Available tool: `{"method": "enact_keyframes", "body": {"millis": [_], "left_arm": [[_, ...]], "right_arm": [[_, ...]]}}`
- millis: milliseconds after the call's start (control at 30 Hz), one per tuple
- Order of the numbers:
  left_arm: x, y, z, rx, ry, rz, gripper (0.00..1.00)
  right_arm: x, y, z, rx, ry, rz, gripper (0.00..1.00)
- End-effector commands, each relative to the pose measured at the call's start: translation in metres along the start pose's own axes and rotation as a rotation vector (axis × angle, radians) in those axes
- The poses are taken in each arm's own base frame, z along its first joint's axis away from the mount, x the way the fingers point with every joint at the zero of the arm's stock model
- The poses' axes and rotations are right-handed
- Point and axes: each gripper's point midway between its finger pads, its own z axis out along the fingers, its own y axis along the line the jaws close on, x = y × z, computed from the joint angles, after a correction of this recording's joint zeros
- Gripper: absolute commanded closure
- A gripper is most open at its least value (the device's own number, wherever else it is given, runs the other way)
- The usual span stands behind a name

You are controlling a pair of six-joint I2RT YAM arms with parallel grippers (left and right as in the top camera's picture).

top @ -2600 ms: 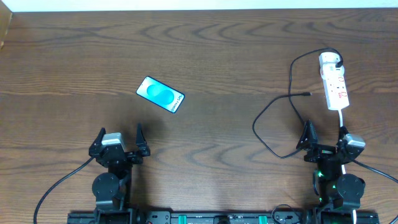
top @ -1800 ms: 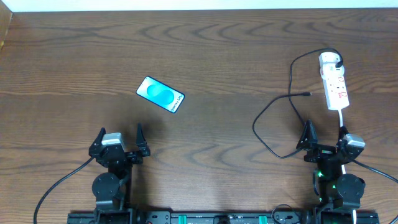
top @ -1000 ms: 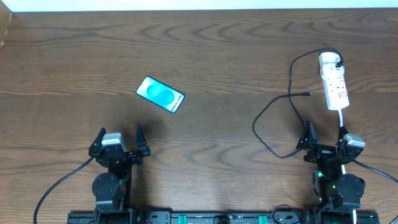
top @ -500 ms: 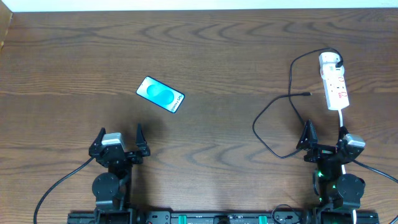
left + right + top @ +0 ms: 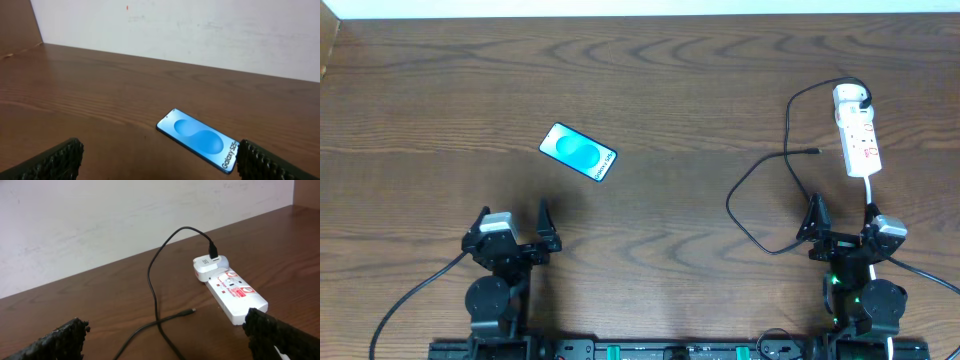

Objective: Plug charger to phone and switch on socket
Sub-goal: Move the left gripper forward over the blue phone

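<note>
The phone (image 5: 578, 152) lies flat at the table's left centre, its blue screen up; in the left wrist view the phone (image 5: 202, 140) sits ahead and slightly right. My left gripper (image 5: 513, 215) stands open near the front edge, short of the phone, its jaws (image 5: 160, 165) wide and empty. The white socket (image 5: 857, 135) lies at the far right with the charger's white plug head (image 5: 850, 97) in its far end. The black charger cable (image 5: 733, 205) loops left, and its connector tip (image 5: 817, 152) lies loose on the wood. My right gripper (image 5: 842, 212) is open and empty, with the tip (image 5: 191, 311) and socket (image 5: 235, 292) ahead of it.
The socket's white cord (image 5: 869, 188) runs toward my right gripper's outer finger. A loop of the black cable (image 5: 165, 335) crosses itself just ahead of the right jaws. A brown box edge (image 5: 326, 45) sits at the far left corner. A pale wall (image 5: 200, 30) backs the table.
The left gripper has shifted very slightly toward the near left. The phone, cable, socket and right arm have not moved.
</note>
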Motion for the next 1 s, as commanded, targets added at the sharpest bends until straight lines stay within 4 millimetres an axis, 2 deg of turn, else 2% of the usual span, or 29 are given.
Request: {"method": "enact_keyframes", "body": {"millis": [0,133,333,600,833,967], "left_arm": [[-0.033,-0.005,-0.006,0.009,-0.018,-0.009,0.02],[-0.049,-0.010,-0.003,0.023,0.024,-0.007,0.02],[-0.071,-0.029,0.012,0.100,0.134,-0.010,0.02],[-0.103,-0.034,0.037,0.072,0.297,-0.054,0.02],[-0.128,-0.040,0.070,0.011,0.466,-0.229,0.02],[-0.137,-0.060,0.089,0.045,0.540,-0.217,0.02]], "right_arm": [[0.002,0.002,0.000,-0.007,0.005,0.005,0.01],[0.002,0.002,0.000,-0.007,0.005,0.005,0.01],[0.002,0.002,0.000,-0.007,0.005,0.005,0.01],[0.002,0.002,0.000,-0.007,0.005,0.005,0.01],[0.002,0.002,0.000,-0.007,0.005,0.005,0.01],[0.002,0.002,0.000,-0.007,0.005,0.005,0.01]]}}
